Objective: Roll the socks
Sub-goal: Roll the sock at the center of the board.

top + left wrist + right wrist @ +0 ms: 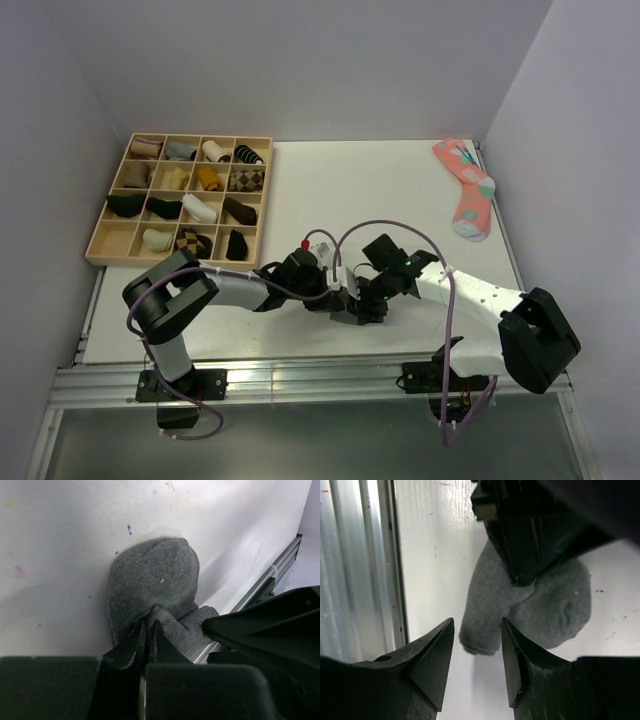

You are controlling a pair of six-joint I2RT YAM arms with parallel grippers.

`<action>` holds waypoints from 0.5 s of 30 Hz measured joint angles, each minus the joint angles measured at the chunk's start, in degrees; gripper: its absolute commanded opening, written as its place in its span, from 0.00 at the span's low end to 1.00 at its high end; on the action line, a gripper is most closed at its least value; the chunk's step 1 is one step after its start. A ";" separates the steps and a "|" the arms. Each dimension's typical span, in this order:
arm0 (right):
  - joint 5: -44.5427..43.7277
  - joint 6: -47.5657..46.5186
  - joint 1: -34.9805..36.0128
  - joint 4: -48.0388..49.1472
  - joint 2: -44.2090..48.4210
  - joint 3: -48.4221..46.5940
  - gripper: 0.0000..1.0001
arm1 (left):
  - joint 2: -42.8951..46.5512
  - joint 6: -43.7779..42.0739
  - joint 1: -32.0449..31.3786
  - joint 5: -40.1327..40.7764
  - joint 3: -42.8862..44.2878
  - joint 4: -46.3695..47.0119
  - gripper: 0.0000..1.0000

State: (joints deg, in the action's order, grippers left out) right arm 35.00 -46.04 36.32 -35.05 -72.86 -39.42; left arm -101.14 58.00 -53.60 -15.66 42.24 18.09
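From above, the left hand (343, 298) and right hand (368, 297) meet low over the counter (360, 190), just beyond the rail (300, 385). They hide the socks (155, 575) in this view.

The left wrist view shows the left hand's jaws pressed together on a pinched fold of the grey bundle. The bundle lies bunched on the counter just beside the rail.

In the right wrist view the right hand stands half open and holds nothing. The bundle's loose end lies at its fingertips, on the rail side.

The roll looks part-formed. The pinch should serve as an anchor while the right hand closes low on the loose end. It can then draw that end over the bundle, away from the rail.
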 measured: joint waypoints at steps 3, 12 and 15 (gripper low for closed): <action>-1.62 0.48 1.66 1.99 0.50 0.79 0.50 | -0.70 0.35 0.00 -1.31 0.39 0.31 0.00; -6.69 1.99 6.14 6.23 -0.28 3.37 0.50 | -0.87 1.40 0.02 -1.88 0.52 0.24 0.00; -7.93 2.62 6.97 6.88 -0.74 3.43 0.50 | -0.87 1.49 0.02 -1.88 0.52 0.22 0.00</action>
State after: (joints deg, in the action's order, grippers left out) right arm 27.07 -43.42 43.29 -28.16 -73.60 -35.99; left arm -102.02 59.48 -53.58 -17.54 42.76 18.31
